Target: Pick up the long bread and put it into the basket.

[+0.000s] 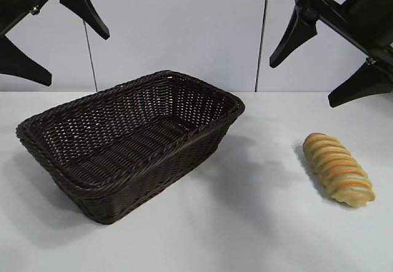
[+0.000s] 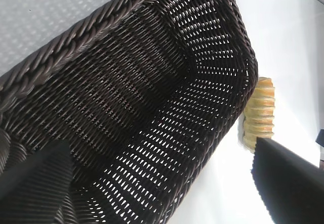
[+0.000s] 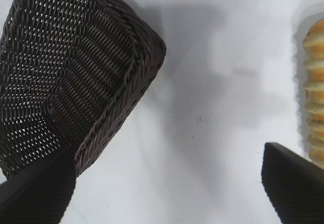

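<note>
A long golden-tan bread loaf (image 1: 338, 169) with twisted ridges and paler cream stripes is lying on the white surface (image 1: 245, 223), toward the right side of the exterior view, well apart from the basket. It is resting at a slant, one tapered end pointing toward the back of the surface and the other toward the front. A large rectangular dark brown woven wicker basket (image 1: 132, 146) with sloping sides and a braided rim is sitting left of centre, with nothing showing inside it.

The left gripper (image 1: 55, 35) is hanging high above the basket's left end, its black fingers spread wide and grasping nothing; its wrist view is looking down into the basket's weave (image 2: 142, 107), with the bread (image 2: 259, 114) peeking out just past the rim. The right gripper (image 1: 328, 60) is hovering high above the bread, likewise released and wide, holding nothing. Its wrist view is showing a basket corner (image 3: 76, 72) and the edge of the loaf (image 3: 314, 97).
</note>
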